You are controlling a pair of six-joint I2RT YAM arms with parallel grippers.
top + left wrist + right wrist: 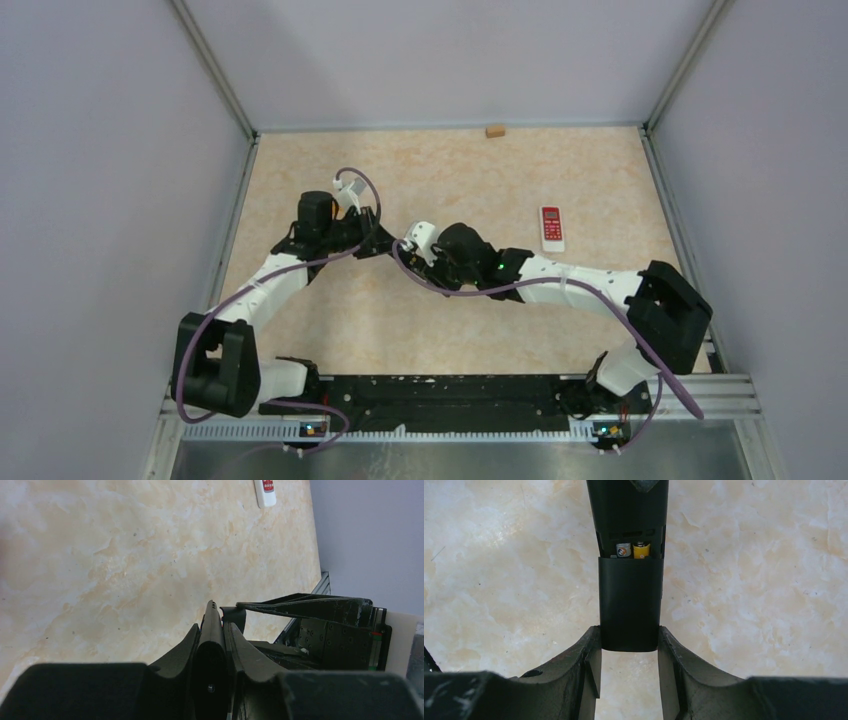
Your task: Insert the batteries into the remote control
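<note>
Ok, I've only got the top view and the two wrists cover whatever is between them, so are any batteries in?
Observer: Yes. The right wrist view shows two batteries side by side in the bay of a black remote.
Operator: Is the bay closed?
Observer: Only partly. The cover hides most of it and leaves the battery ends bare.
Operator: And what has the cover?
Observer: The right fingers pinch its near end, one on each side.
</note>
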